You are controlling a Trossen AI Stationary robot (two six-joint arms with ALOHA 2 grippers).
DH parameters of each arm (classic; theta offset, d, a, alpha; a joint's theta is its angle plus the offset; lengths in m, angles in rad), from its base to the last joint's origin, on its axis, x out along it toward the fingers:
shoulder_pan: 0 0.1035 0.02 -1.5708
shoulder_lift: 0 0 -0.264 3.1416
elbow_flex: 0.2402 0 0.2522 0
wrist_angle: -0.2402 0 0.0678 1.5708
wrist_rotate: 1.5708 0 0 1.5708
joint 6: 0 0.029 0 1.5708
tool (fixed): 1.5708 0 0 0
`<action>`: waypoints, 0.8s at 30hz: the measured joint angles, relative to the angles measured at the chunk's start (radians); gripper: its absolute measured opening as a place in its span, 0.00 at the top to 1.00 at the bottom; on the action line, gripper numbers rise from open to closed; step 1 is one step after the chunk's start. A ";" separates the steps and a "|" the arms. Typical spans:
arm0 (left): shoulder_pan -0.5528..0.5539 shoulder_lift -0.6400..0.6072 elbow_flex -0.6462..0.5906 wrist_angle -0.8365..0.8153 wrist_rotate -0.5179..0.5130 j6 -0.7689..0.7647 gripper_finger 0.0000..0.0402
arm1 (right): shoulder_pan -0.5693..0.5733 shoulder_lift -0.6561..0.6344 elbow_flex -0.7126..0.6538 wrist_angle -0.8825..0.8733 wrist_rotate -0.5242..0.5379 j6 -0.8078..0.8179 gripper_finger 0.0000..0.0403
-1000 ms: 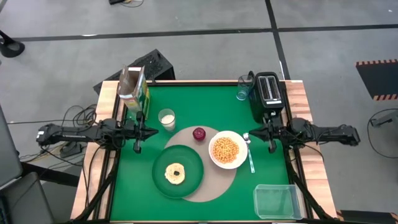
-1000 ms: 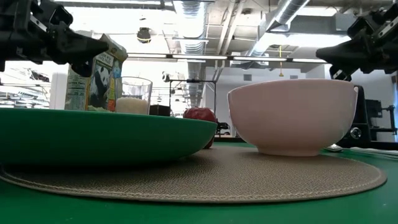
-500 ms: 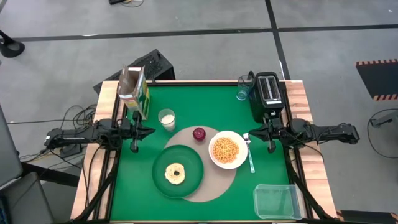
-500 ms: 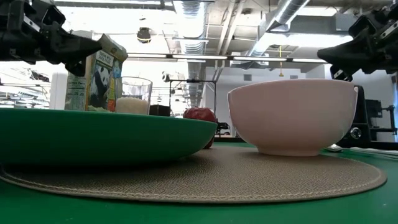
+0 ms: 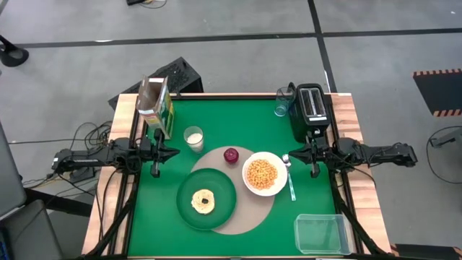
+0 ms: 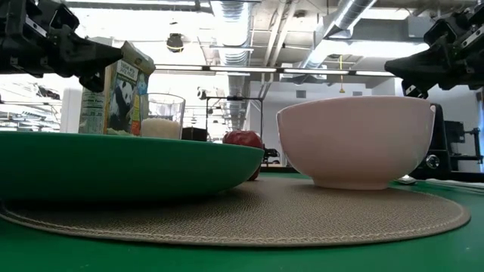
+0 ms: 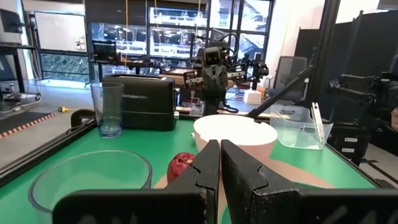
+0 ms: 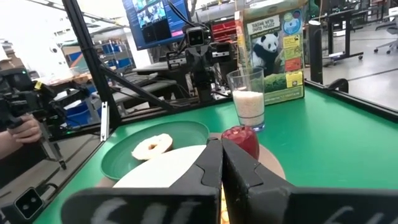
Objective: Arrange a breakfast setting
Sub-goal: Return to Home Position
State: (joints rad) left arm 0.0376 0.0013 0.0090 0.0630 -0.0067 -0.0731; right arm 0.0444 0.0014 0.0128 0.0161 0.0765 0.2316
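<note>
Setting looks complete: dark green plate (image 5: 225, 189) with small pale bagel (image 5: 203, 201) and white bowl (image 5: 246, 175) of cereal share the round beige placemat (image 5: 254, 212), red apple (image 5: 231, 154) at its far edge, metal spoon (image 5: 290, 182) just right of bowl, milk glass (image 5: 193, 137) and green-yellow cereal box (image 5: 156, 105) behind. Left gripper (image 7: 219, 146) and right gripper (image 8: 221, 144) are empty, fingers pressed together, at opposite table edges, probably to stay clear of the dishes. Green table top (image 5: 231, 119), black toaster (image 5: 312, 108) at the back, open lab room around.
</note>
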 joint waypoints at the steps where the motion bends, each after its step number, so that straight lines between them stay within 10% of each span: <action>1: 0.000 0.000 0.000 -0.002 0.000 0.000 1.00 | 0.000 0.000 0.000 0.000 0.000 -0.001 0.95; 24: 0.000 0.007 -0.002 -0.035 -0.007 0.000 1.00 | 0.000 0.000 0.000 -0.004 0.000 0.012 0.95</action>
State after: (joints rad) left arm 0.0376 0.0082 0.0071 0.0280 -0.0139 -0.0734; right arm 0.0444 0.0013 0.0124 0.0116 0.0769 0.2432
